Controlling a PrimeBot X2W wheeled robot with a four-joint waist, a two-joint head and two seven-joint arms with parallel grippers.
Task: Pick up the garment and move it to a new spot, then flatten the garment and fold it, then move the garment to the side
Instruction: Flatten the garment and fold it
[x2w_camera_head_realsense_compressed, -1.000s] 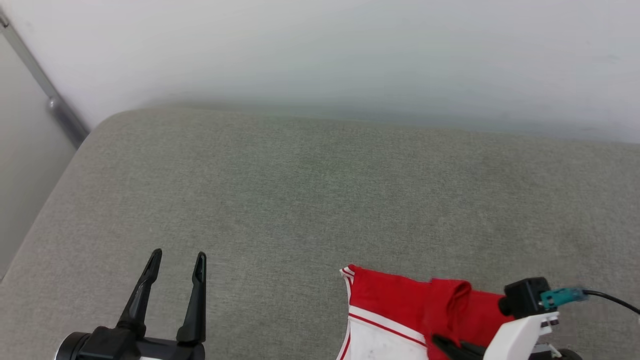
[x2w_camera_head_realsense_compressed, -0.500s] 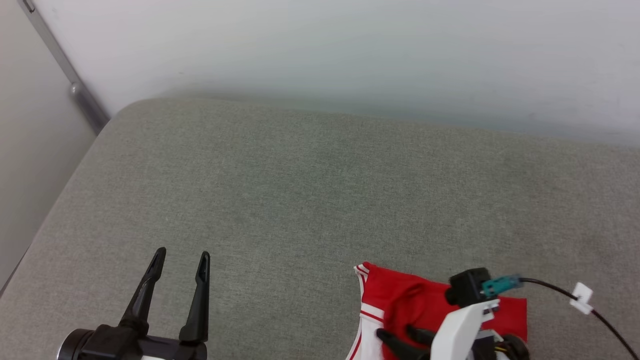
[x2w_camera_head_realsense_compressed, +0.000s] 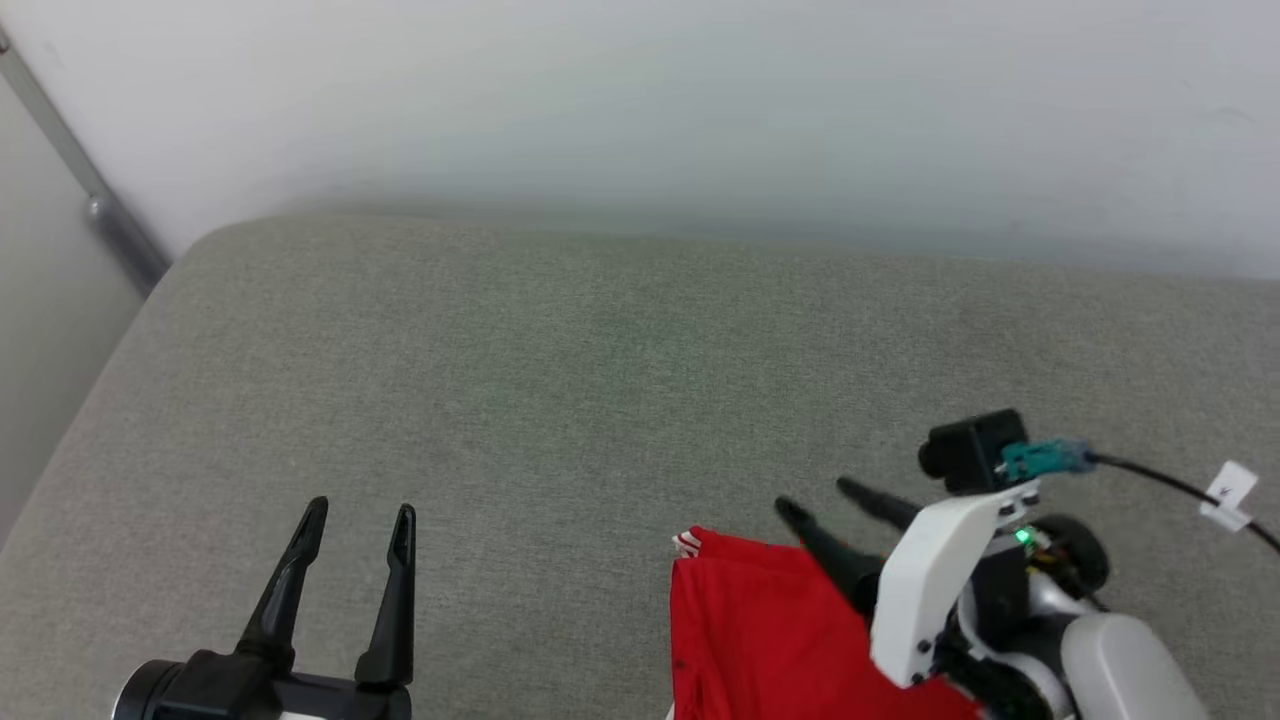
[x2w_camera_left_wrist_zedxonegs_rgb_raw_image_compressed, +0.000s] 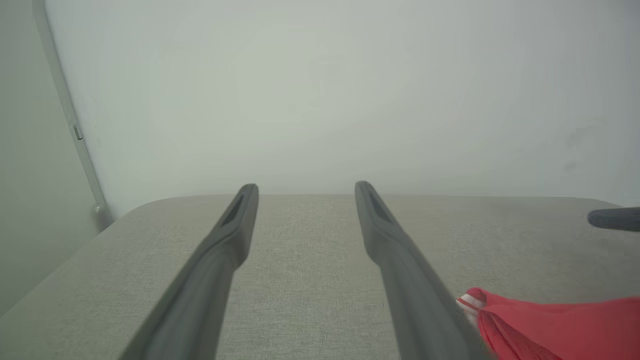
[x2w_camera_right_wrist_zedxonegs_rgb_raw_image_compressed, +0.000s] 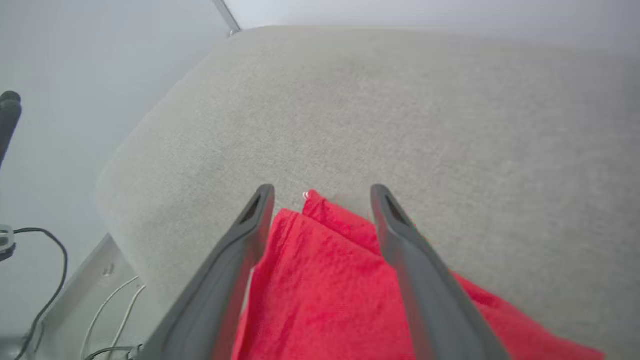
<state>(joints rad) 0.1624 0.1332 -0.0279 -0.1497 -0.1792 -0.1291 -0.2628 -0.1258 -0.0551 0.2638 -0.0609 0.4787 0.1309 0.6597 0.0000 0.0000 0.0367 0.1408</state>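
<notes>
- the right gripper, pinched on a red fold a second ago, now has its jaws spread, just above the garment.
- the left gripper is unchanged, jaws spread, holding nothing.
- the garment lies at the near right of the grey cushion, smooth red side up, with striped trim at its far-left corner.
- open cushion runs on to the wall and to the rounded left edge.

Head camera looks down and forward over the grey woven-fabric cushion toward the plain white wall. Left wrist camera sits low, looking level along the cushion at that wall. Right wrist camera sits close above the red thin-fabric jersey, angled down. All three share the jersey's striped corner.
</notes>
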